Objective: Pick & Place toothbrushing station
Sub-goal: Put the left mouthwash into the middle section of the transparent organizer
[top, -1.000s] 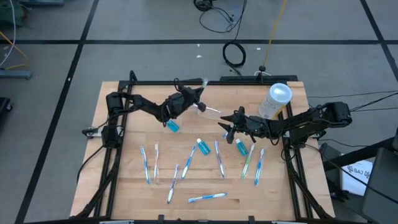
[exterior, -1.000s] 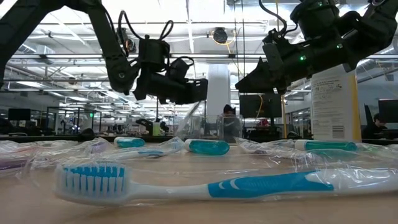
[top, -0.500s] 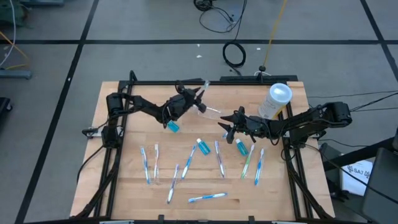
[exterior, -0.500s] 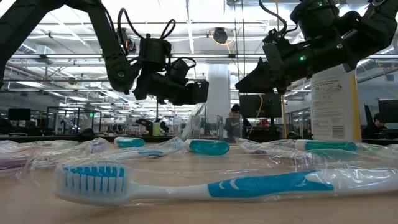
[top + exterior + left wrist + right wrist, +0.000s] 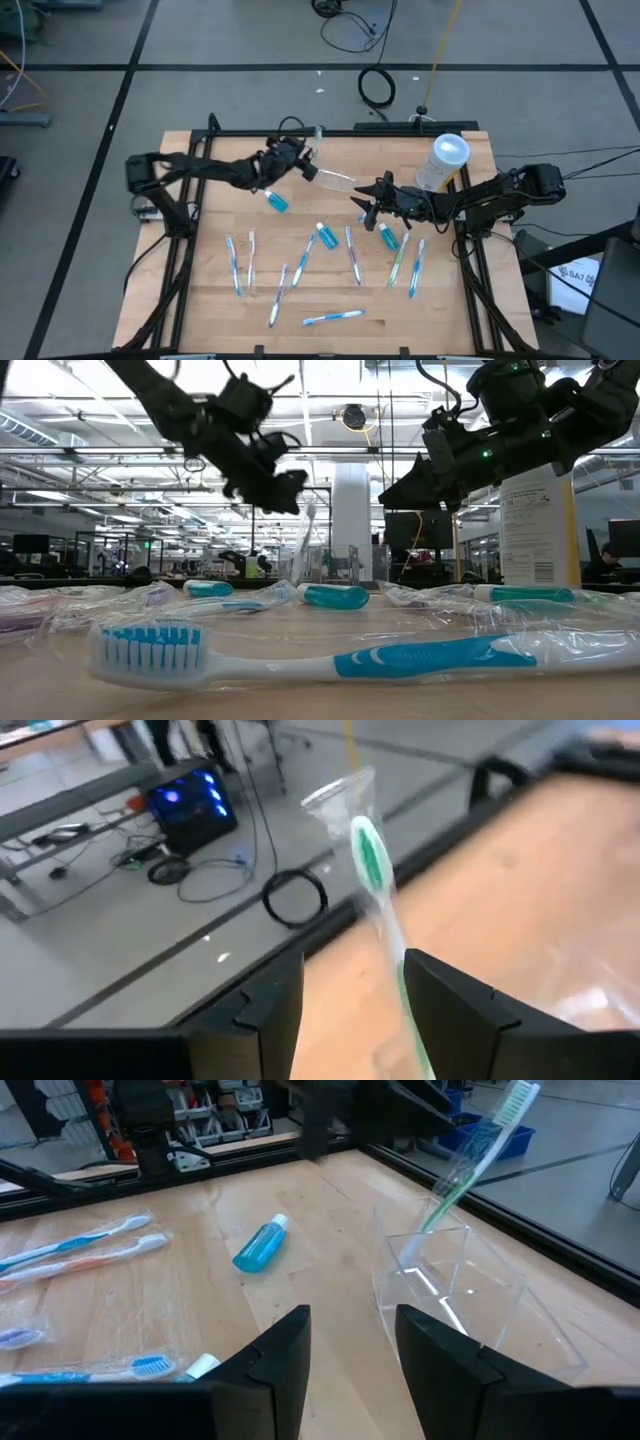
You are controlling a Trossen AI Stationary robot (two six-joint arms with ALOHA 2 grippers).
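Toward the table's far edge, left of middle, the left gripper has let go of a wrapped green toothbrush whose tail dips into the toothbrushing station, lying just right of it; a sideways bump could tip or drag that light holder. Farther right, the right gripper hovers with fingers parted near the station and could knock it. The clear station barely shows from above, and how many compartments it has I cannot tell

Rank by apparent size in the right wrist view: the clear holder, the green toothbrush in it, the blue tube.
1. The clear holder, largest.
2. The green toothbrush, long but thin, also farther off, so this rank is unsure.
3. The blue tube, smallest.
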